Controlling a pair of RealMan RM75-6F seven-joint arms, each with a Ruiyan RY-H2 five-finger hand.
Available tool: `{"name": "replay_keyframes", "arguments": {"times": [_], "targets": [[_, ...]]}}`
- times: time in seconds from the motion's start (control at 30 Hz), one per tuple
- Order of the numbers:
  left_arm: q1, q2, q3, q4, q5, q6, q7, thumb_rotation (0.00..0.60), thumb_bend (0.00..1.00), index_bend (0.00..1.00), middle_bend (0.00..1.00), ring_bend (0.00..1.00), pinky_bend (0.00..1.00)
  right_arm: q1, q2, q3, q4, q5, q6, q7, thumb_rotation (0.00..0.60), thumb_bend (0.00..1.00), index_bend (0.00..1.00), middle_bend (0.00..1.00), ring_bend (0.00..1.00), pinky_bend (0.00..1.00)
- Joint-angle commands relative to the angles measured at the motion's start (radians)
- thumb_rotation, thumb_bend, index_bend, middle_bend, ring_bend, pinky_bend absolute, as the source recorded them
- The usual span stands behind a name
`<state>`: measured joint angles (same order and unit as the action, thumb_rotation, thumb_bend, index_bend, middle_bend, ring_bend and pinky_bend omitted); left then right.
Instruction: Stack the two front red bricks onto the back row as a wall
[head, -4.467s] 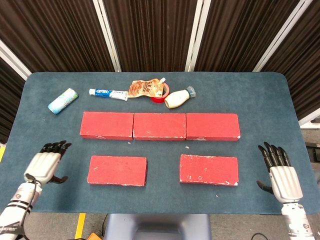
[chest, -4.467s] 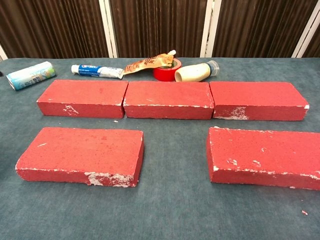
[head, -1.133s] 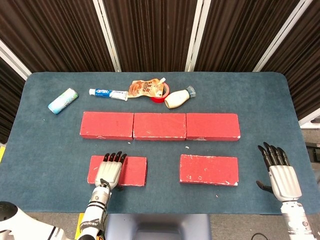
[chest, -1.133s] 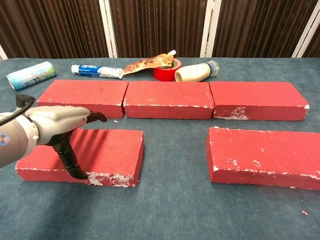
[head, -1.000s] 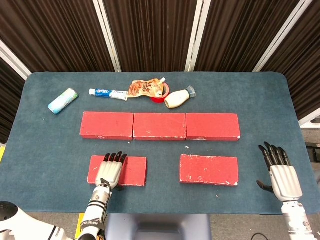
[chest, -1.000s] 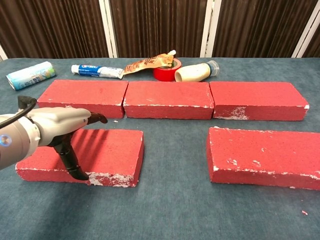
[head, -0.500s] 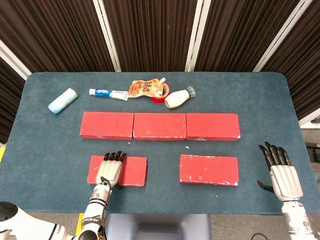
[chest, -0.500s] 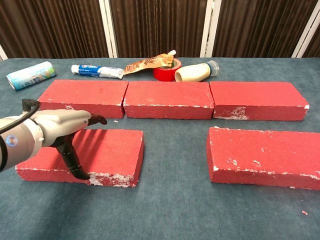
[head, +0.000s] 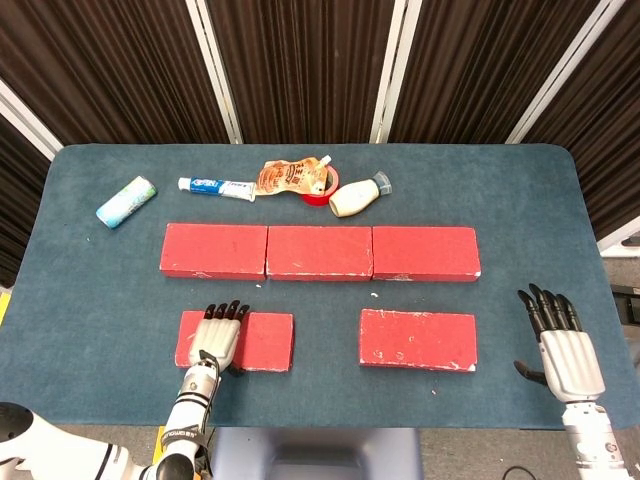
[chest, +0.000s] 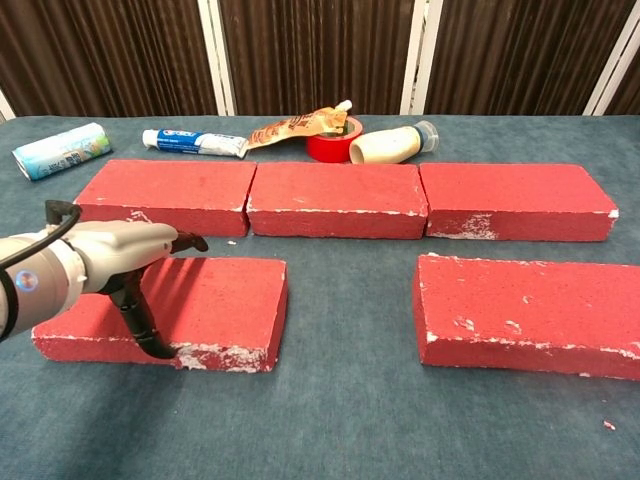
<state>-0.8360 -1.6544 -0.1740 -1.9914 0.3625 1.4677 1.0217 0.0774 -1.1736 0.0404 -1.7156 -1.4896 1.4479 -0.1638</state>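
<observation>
Three red bricks form the back row (head: 319, 252), also shown in the chest view (chest: 335, 198). The front left brick (head: 265, 342) (chest: 220, 295) lies flat on the table. My left hand (head: 220, 335) (chest: 100, 260) lies over its left half, fingers stretched across the top toward the back edge and thumb down against the front face. The brick has not left the cloth. The front right brick (head: 418, 340) (chest: 530, 310) lies untouched. My right hand (head: 565, 350) is held open above the table to its right, fingers spread; the chest view does not show it.
Behind the back row lie a blue-white tube (head: 126, 201), a toothpaste tube (head: 216, 186), an orange pouch (head: 290, 176), a red tape roll (head: 322, 190) and a small cream bottle (head: 358, 196). The blue cloth table (head: 100, 300) ends just in front of the front bricks.
My left hand came from the table's left side onto the front left brick; over the last half second it settled slightly lower and further back. Bricks and right hand have not moved.
</observation>
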Motion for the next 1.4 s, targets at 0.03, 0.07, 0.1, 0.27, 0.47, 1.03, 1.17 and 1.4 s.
{"name": "replay_keyframes", "arguments": {"times": [0.03, 0.07, 0.1, 0.27, 0.47, 1.03, 1.17, 1.4], "targets": [[-0.002, 0.001, 0.001, 0.003, -0.005, -0.004, 0.003, 0.6, 0.18, 0.0, 0.0, 0.0, 0.0, 0.0, 0.0, 0.0, -0.001, 0.001, -0.001, 0.0, 0.6, 0.0, 0.1, 0.11, 0.0, 0.0], [-0.003, 0.002, 0.002, 0.005, -0.007, -0.006, 0.004, 0.6, 0.18, 0.0, 0.0, 0.0, 0.0, 0.0, 0.0, 0.0, -0.001, 0.001, -0.001, 0.0, 0.6, 0.0, 0.1, 0.11, 0.0, 0.0], [-0.003, 0.001, 0.003, 0.008, -0.009, -0.008, 0.005, 0.6, 0.18, 0.0, 0.0, 0.0, 0.0, 0.0, 0.0, 0.0, -0.002, 0.002, -0.001, 0.0, 0.6, 0.0, 0.1, 0.11, 0.0, 0.0], [-0.005, 0.001, 0.008, 0.02, -0.017, -0.014, 0.008, 0.6, 0.18, 0.0, 0.0, 0.0, 0.0, 0.001, 0.0, 0.0, -0.002, 0.006, -0.005, -0.002, 0.6, 0.0, 0.1, 0.11, 0.0, 0.0], [-0.009, -0.001, 0.014, 0.026, -0.008, -0.015, 0.013, 0.6, 0.18, 0.0, 0.0, 0.0, 0.01, 0.001, -0.001, 0.0, -0.004, 0.009, -0.007, -0.005, 0.6, 0.0, 0.1, 0.11, 0.0, 0.0], [-0.01, 0.006, 0.018, 0.039, -0.012, -0.01, 0.027, 0.6, 0.18, 0.0, 0.07, 0.0, 0.09, 0.002, -0.001, 0.001, -0.011, 0.018, -0.01, -0.009, 0.6, 0.0, 0.12, 0.11, 0.0, 0.0], [-0.011, 0.009, 0.018, 0.042, -0.007, -0.005, 0.03, 0.6, 0.19, 0.0, 0.14, 0.06, 0.12, 0.002, 0.0, 0.0, -0.013, 0.019, -0.011, -0.009, 0.6, 0.0, 0.13, 0.11, 0.0, 0.0], [-0.013, 0.016, 0.03, 0.049, -0.017, -0.008, 0.049, 0.6, 0.24, 0.0, 0.22, 0.12, 0.18, 0.001, 0.0, 0.002, -0.013, 0.02, -0.008, -0.007, 0.6, 0.0, 0.14, 0.11, 0.0, 0.0]]}}
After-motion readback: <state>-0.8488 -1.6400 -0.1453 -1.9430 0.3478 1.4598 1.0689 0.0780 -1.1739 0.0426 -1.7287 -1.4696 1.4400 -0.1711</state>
